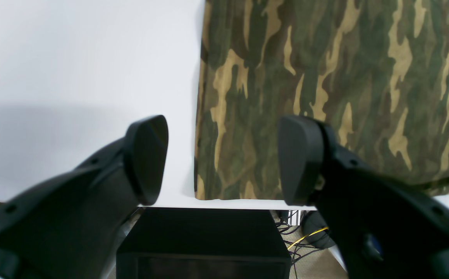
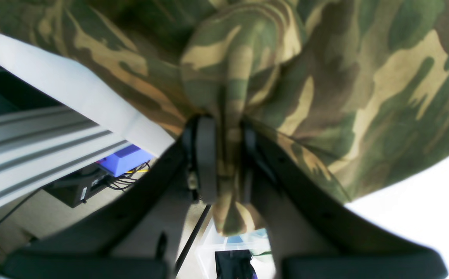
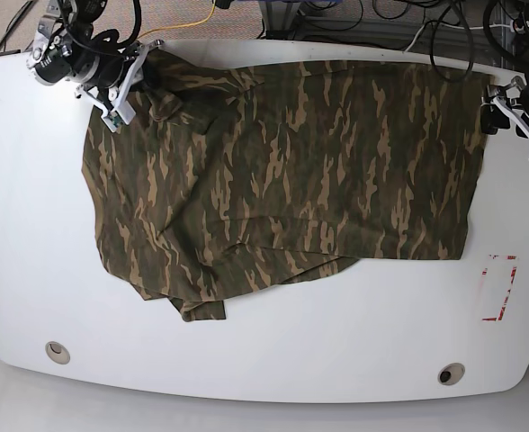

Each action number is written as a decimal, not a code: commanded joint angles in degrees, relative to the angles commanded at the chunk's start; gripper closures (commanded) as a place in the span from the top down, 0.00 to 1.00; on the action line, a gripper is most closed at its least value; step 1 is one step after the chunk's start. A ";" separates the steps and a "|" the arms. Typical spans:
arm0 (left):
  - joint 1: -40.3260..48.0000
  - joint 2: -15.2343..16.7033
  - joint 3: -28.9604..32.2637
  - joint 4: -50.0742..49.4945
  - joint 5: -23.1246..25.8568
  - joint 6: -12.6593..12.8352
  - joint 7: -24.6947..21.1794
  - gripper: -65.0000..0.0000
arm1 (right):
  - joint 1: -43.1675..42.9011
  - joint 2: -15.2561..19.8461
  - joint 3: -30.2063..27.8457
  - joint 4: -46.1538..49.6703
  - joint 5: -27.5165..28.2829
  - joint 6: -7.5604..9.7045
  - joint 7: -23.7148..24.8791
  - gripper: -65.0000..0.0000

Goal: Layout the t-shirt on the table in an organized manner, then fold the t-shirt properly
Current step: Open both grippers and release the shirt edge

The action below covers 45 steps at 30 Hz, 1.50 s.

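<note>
Base view: the t-shirt [image 3: 282,171] is lying spread across the far half of the table [image 3: 273,351], its long axis running side to side along the far edge. One end is reaching the right gripper [image 3: 131,90] at the far corner on this view's left; the other end is stopping just beside the left gripper [image 3: 497,112] at the far edge on this view's right. The near hem is sagging into a loose flap toward the middle of the table, with wrinkles on the left half; which end holds the collar, cannot tell.

Right wrist view: the right gripper [image 2: 224,155] is pinching a bunched fold of the t-shirt [image 2: 325,77] between closed jaws, cloth sticking out behind the fingers [image 2: 205,155]. The table [image 2: 73,93] edge is showing beneath.

Left wrist view: the left gripper [image 1: 222,159] is standing wide apart and holding nothing, straddling the straight side edge of the t-shirt [image 1: 325,85] at the corner where it meets the table [image 1: 73,77] edge. One finger is over bare white, the other over cloth; touching or hovering, cannot tell
</note>
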 joint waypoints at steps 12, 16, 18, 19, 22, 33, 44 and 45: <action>-2.02 2.73 -0.18 0.00 0.26 -0.09 0.00 0.64 | 0.00 0.00 0.00 0.00 0.00 0.00 0.00 0.09; -2.20 3.16 -0.26 0.00 0.26 -0.09 -0.70 0.64 | -0.09 0.00 0.00 0.00 0.00 0.00 0.00 0.09; -2.20 3.16 -0.26 0.00 -0.09 -0.09 -2.11 0.64 | -0.09 0.00 0.00 0.00 0.00 0.00 0.00 0.09; -2.20 3.16 -0.26 0.00 -0.09 -0.09 -2.64 0.64 | -0.09 -0.09 0.00 0.00 0.00 0.00 0.00 0.11; -2.20 3.16 -0.18 0.00 -0.09 -0.09 -3.87 0.64 | -0.09 -0.09 0.00 0.00 0.09 0.00 0.00 0.24; -8.26 4.75 -0.18 0.00 -0.09 -0.09 -4.57 0.64 | -0.09 -0.09 0.26 0.26 0.18 0.00 0.00 0.91; -9.05 5.10 0.00 0.00 0.00 0.00 -4.48 0.64 | 0.35 0.26 0.26 0.26 6.15 0.00 0.00 0.91; -8.79 5.10 -0.18 0.00 0.00 0.00 -4.48 0.64 | 0.35 0.26 0.26 0.26 6.15 0.00 0.00 0.91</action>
